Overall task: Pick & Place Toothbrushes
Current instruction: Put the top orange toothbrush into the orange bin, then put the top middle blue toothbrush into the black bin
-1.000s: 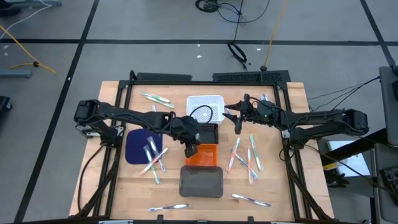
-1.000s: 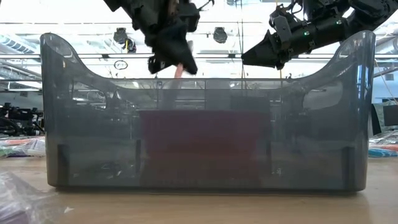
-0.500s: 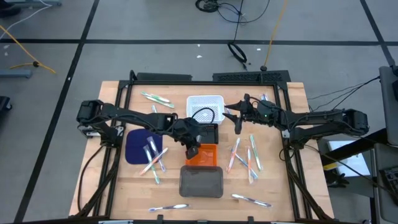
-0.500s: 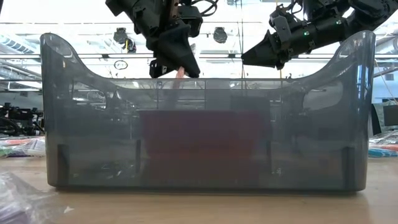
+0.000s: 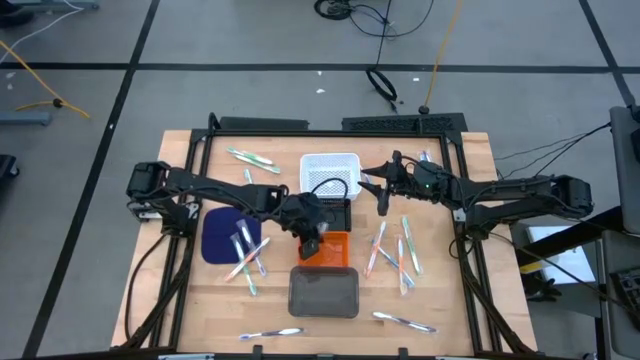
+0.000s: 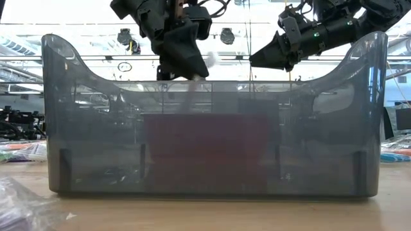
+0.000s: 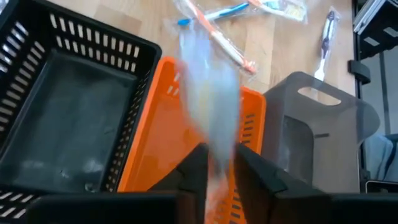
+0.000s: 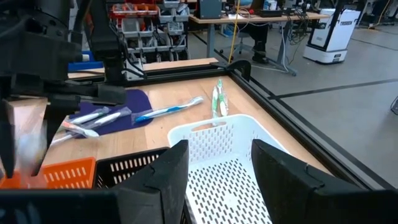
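Toothbrushes: most lie loose on desk (image 5: 470, 160). One group on blue mat (image 5: 218, 235) w/ a few spilling off its near edge (image 5: 245, 262); second group right of trays (image 5: 395, 250); two near desk's far left (image 5: 252, 159); singles along near edge (image 5: 270, 333) and (image 5: 405, 321). All appear wrapped in clear film.

Trays stand in a column mid-desk: white basket (image 5: 330, 172), black basket (image 7: 68, 124), orange basket (image 7: 161, 149), grey bin (image 5: 323, 292).

Left gripper (image 7: 213, 180) hangs directly above orange basket. One wrapped toothbrush (image 7: 208, 93) sits between the jaws, blurred, pointing down at basket floor. Jaws stand slightly apart; cannot tell whether they grip it or have let go. Looks like a drop in progress.

Right gripper (image 8: 214, 168) waits just right of white basket, jaws open, nothing between them.

Progress, judged: early. Black basket floor looks bare in left wrist view; white basket shows none in right wrist view; grey bin contents not discernible. Only the one brush at orange basket counts as near-placed. Roughly all remaining groups left to pick.

Risk: film wrap may cling to jaws on release.
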